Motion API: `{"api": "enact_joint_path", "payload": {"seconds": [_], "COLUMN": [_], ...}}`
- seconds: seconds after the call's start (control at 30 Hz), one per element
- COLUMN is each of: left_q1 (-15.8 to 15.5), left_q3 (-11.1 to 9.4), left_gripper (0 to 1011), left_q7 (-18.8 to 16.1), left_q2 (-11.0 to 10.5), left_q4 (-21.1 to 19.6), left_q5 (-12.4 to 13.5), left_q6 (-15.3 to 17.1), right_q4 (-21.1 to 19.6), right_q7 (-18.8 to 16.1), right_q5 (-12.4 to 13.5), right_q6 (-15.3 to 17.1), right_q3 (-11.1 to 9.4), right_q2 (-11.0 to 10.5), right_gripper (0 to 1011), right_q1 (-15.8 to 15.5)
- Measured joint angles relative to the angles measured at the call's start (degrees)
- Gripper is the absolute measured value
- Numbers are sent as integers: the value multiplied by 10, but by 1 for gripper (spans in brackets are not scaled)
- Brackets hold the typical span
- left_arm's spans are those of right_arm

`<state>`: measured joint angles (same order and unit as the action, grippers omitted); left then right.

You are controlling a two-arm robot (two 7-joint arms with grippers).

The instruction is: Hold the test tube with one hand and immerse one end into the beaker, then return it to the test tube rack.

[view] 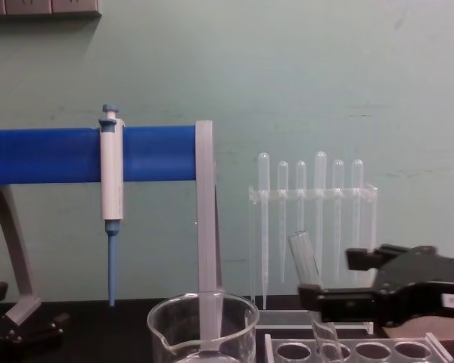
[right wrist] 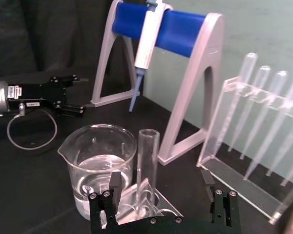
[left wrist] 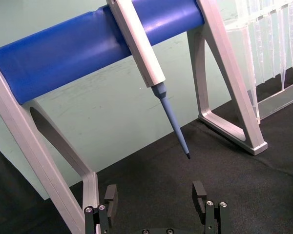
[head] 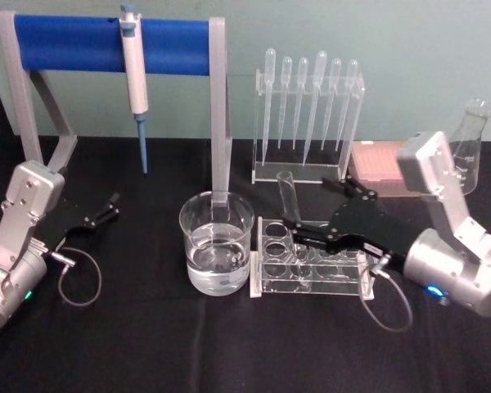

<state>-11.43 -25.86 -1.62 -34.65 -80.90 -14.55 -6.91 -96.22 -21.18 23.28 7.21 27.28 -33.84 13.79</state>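
The test tube (head: 288, 196) leans in the test tube rack (head: 311, 282), just right of the beaker (head: 216, 246). The right gripper (right wrist: 160, 178) brackets it with its jaws released, gripping nothing. I cannot tell whether the dip is done. The left gripper (left wrist: 155, 190) sits parked at far left, its jaws released.

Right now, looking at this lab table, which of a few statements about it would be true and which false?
1. The test tube leans in the test tube rack. True.
2. The right claw is shut on the test tube. False: it is open, close to the tube.
3. The beaker is empty. False: it holds clear liquid.
4. The pipettor hangs from the blue bar. True.
5. The left claw is open, low over the left side of the table. True.
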Motion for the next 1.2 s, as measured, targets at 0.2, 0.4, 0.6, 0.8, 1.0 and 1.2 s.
{"api": "enact_joint_path", "payload": {"seconds": [0.2,0.4,0.6,0.8,1.0,1.2], "left_q1": [0,0,0,0,0,0], "left_q3": [0,0,0,0,0,0], "left_gripper": [1000,1000,1000,1000,1000,1000], "left_q7": [0,0,0,0,0,0], "left_q2": [0,0,0,0,0,0], "left_q4": [0,0,0,0,0,0], "left_q5": [0,0,0,0,0,0], "left_q6": [0,0,0,0,0,0], "right_q4": [22,32,37,39,39,35], "right_q7": [-20,-33,-39,-40,-42,-42], "right_q5": [-8,-18,-26,-32,-35,-34], "right_q6": [38,57,66,69,70,68], "right_q3": [13,18,19,15,11,3], "right_q2": [25,39,49,54,57,61], "right_gripper": [1002,964,811,624,452,241], "right_q1": [32,47,51,51,47,40]}}
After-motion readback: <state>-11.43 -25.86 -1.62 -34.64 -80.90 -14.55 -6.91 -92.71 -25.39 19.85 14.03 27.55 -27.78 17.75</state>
